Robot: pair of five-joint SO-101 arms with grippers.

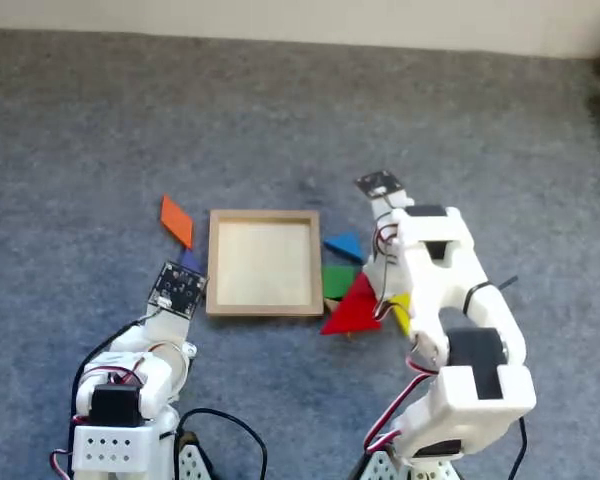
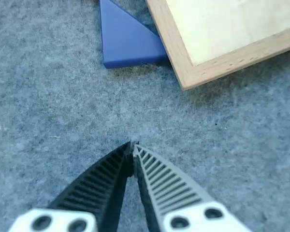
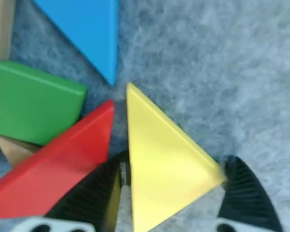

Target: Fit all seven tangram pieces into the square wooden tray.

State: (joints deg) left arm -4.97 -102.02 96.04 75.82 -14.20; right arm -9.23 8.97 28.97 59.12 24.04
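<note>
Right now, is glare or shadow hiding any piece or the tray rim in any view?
High view: even light, no glare on the tray; the right arm, not shadow, covers part of the yellow triangle. Left wrist view: thin shadow under the edge of the blue triangle. Right wrist view: dark gap between red triangle and yellow triangle, both edges readable.

The square wooden tray [image 1: 263, 215] lay flat on the grey carpet [image 1: 100, 130], an orange parallelogram [image 1: 177, 221] near its left side and a dark blue triangle [image 2: 128, 41] touching that rim, while a light blue triangle [image 3: 87, 29], green square [image 3: 36, 104], red triangle [image 3: 53, 164], yellow triangle [image 3: 162, 159] and partly hidden tan piece [image 3: 12, 150] clustered just right of it
</note>
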